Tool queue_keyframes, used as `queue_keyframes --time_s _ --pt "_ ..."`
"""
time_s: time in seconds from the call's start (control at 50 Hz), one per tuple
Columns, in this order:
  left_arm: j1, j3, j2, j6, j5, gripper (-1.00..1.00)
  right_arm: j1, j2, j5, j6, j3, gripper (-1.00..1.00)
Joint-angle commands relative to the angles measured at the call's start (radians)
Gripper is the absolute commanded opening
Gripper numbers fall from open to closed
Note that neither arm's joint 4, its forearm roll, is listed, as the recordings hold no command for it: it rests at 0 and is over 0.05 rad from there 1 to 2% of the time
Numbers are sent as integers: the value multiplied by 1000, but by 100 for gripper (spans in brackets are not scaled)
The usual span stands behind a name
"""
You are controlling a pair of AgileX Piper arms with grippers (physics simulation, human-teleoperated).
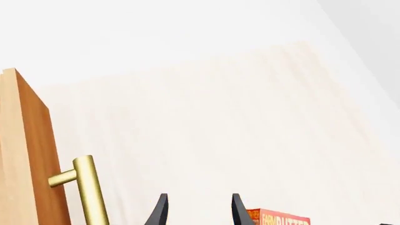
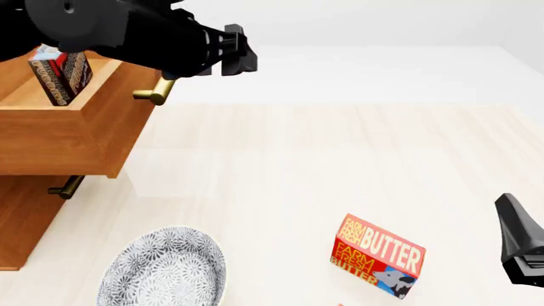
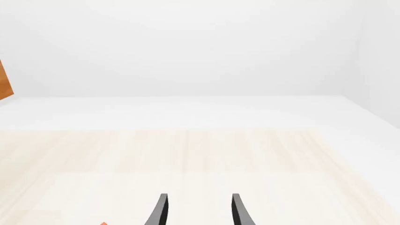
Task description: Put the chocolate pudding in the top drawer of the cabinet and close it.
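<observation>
While the chocolate pudding (image 2: 61,73) sat in the open top drawer (image 2: 81,131), my left hand (image 1: 196,211) hung spread and empty by its handle (image 2: 155,93); right hand (image 3: 196,211) spread too.

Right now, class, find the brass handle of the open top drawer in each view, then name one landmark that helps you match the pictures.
Front view: the top drawer's brass handle pokes out at upper left, just under the left arm.
Left wrist view: the handle is at lower left, on the drawer front.
Right wrist view: not in it; only a sliver of orange wood shows.
Shared landmark: the pale wooden table.
</observation>
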Motion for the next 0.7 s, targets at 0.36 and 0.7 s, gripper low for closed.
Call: queue_keyframes --time_s 0.36,0.7 --pt "31 48 19 -26 -47 100 0 0 0 0 0 100" --pt "38 70 42 -56 -80 100 0 0 0 0 0 100"
